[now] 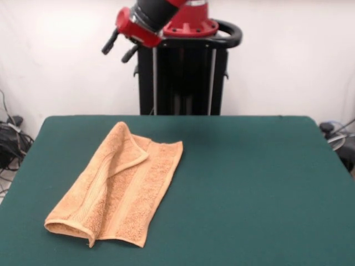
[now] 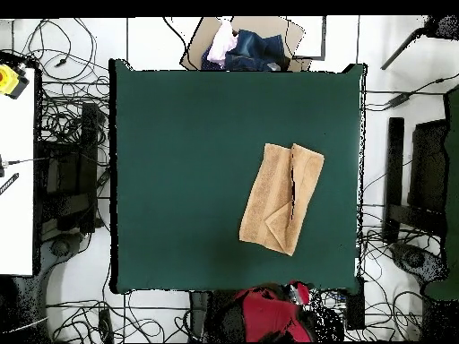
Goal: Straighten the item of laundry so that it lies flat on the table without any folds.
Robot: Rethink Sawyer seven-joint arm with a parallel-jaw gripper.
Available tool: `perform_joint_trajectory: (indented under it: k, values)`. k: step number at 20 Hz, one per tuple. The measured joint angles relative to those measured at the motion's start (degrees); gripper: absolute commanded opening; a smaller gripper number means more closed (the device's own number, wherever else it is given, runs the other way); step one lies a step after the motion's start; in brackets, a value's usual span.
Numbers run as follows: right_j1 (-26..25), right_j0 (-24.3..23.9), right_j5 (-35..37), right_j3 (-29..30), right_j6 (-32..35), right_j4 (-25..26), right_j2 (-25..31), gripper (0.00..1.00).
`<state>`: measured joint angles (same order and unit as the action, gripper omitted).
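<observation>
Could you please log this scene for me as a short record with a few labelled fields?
towel: peach terry cloth, folded lengthwise, one flap lying over the rest
table: dark green top, far larger than the towel
claw: raised high, clear of the towel, fingers apart, holding nothing
task state: folds remain, towel not yet flat

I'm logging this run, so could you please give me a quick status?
Gripper raised off the table, fingers open, empty. Towel folded lengthwise, not flat. Nothing in the way.
</observation>
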<state>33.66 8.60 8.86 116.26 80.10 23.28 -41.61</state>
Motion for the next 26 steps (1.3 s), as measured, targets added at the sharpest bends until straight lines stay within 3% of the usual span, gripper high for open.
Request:
perform_joint_trajectory:
  k: [9, 12, 16, 23, 26]
  values:
    - [9.3, -16.3, 0.2, 1.1, 0.0, -0.9, 15.0, 1.00]
    - [11.7, -24.9, -1.5, 3.2, 0.0, -1.9, 24.6, 1.00]
    - [13.1, -32.8, -3.0, 6.2, 0.0, -2.8, 34.6, 1.00]
    - [13.9, -40.7, -3.4, 9.8, 0.0, -4.1, 48.2, 1.00]
    - [13.7, -41.5, -4.1, 10.4, 0.0, -4.1, 50.5, 1.00]
